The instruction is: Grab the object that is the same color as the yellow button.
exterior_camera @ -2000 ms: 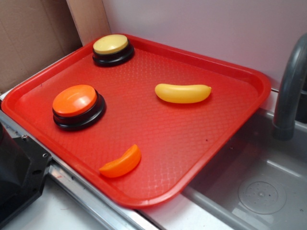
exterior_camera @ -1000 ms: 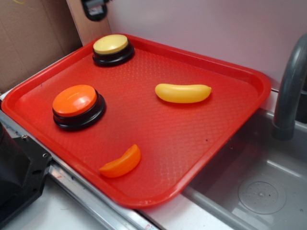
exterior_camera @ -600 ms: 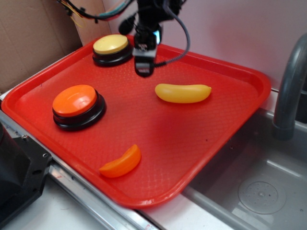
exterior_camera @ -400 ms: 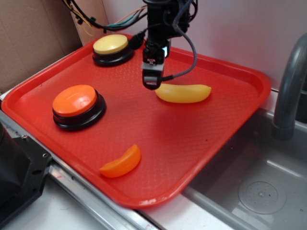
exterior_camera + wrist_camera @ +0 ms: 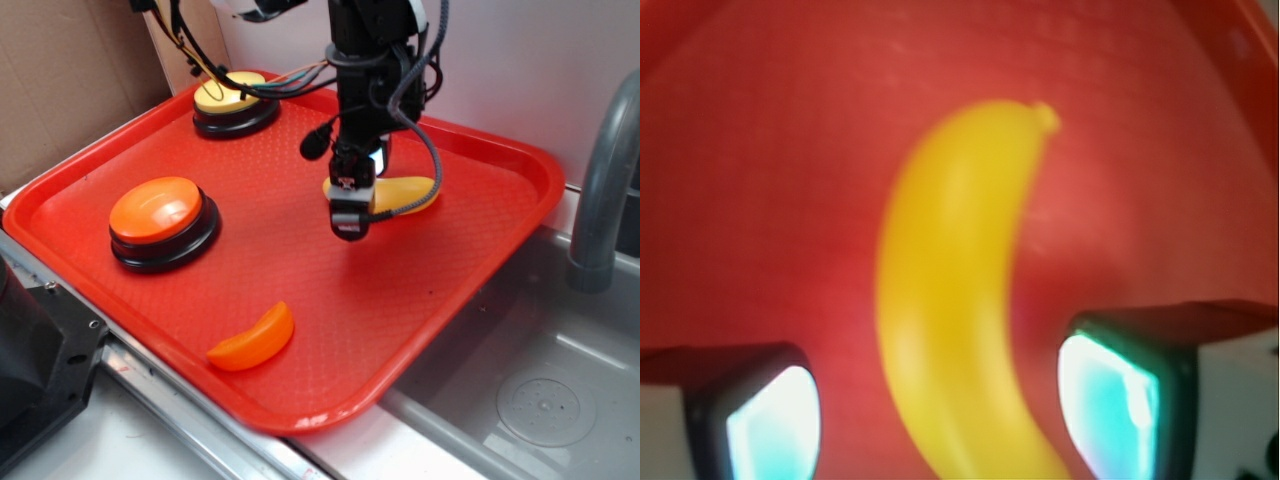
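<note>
1. My tool (image 5: 350, 225) hangs spread wide, one finger (image 5: 770, 420) on each side of the yellow banana (image 5: 950, 300), which lies flat mid-tray, right of the yellow button (image 5: 232, 93).
2. Done: target matched, tool lined up.
3. Left: drop, clamp, lift. Nothing gripped yet.
4. Red tray (image 5: 500, 150) is clear around the banana.

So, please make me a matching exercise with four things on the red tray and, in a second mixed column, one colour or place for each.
Things:
1. banana toy
2. crescent slice
3. button at the tray's far corner
4. button near the tray's left edge

Descriptions:
A. pale yellow top, black base
B. orange top, black base
C. orange, near the front rim
D. yellow, lying between the open jaws

Pairs: 1-D, 2-C, 3-A, 4-B
</note>
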Robot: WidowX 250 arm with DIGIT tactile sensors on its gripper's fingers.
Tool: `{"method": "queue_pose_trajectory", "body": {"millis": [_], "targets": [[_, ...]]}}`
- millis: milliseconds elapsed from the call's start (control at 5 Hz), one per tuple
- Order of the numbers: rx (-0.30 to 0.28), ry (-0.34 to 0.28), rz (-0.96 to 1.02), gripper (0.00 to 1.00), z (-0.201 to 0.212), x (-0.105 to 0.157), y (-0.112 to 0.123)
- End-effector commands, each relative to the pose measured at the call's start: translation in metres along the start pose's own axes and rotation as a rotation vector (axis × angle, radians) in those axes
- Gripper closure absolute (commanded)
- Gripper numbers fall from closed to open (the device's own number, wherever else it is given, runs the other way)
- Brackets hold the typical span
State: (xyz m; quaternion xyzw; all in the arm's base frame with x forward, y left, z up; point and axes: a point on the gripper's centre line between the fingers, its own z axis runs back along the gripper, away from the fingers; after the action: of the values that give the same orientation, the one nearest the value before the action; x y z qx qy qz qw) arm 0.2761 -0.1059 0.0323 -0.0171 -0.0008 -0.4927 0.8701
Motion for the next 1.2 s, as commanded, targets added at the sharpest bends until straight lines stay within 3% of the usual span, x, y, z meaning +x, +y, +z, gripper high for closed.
{"method": "queue_pose_trajectory", "body": {"millis": [0,200,400,600,800,1000], "targets": [[0.031,-0.007,0.016,0.36,-0.011,0.008,-0.016],[0.049,-0.008,0.028,1.00,-0.010,0.005,-0.014],[0.066,-0.012,0.042,1.00,0.000,-0.002,-0.013],[0.108,0.018,0.221,1.00,0.050,-0.029,-0.012],[0.203,0.087,0.471,1.00,0.101,-0.060,-0.021],[0.228,0.149,0.717,1.00,0.148,-0.064,-0.030]]}}
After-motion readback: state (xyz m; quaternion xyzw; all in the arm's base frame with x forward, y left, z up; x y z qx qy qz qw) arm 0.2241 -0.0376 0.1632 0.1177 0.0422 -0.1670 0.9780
